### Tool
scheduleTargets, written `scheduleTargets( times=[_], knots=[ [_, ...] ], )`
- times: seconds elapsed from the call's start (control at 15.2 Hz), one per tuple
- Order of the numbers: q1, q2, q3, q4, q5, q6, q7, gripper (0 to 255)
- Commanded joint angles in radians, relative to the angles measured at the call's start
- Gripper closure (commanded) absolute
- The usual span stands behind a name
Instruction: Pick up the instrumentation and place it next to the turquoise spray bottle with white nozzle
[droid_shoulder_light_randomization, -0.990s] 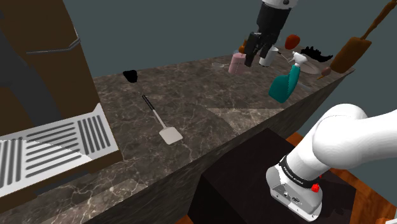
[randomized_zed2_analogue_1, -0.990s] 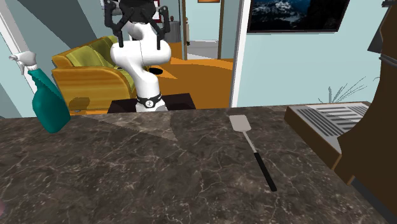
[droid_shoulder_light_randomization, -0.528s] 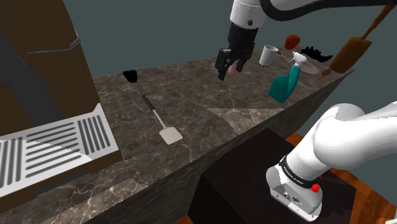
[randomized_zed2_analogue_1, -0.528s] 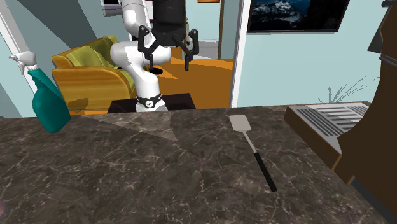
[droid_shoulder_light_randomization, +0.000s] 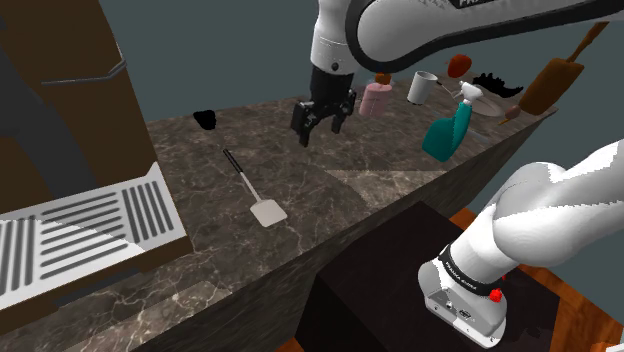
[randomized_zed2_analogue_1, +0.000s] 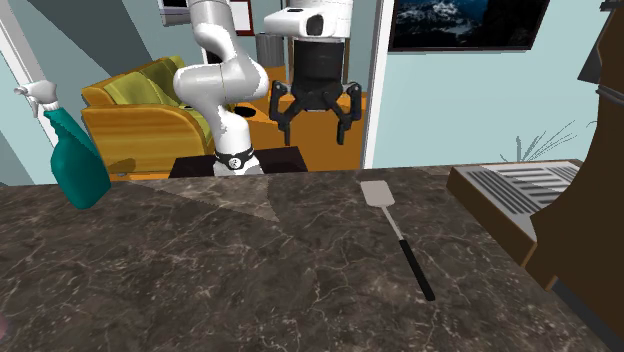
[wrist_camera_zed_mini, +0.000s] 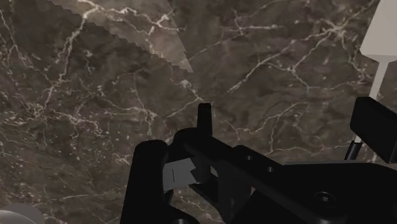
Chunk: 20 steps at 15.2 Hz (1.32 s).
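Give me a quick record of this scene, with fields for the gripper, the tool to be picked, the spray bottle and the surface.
gripper: open, empty, above the counter, apart from the spatula
spatula: lying flat on the counter, pale head, black handle
spray bottle: turquoise, white nozzle, standing on the counter
counter: dark, marble-patterned
task state: spatula not yet picked up
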Motion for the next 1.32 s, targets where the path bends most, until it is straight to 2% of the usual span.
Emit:
scheduleTargets(
  times=[0.0, 0.33, 0.79, 1.25],
  knots=[
    [-0.003, 0.075, 0.03, 0.029, -0.006, 0.051, 0.046, 0],
    [-0.004, 0.256, 0.098, 0.116, -0.051, 0.149, 0.172, 0],
    [0.026, 0.526, 0.146, 0.29, -0.182, 0.233, 0.364, 0],
    [0.033, 0.587, 0.135, 0.261, -0.225, 0.315, 0.394, 0]
  ],
)
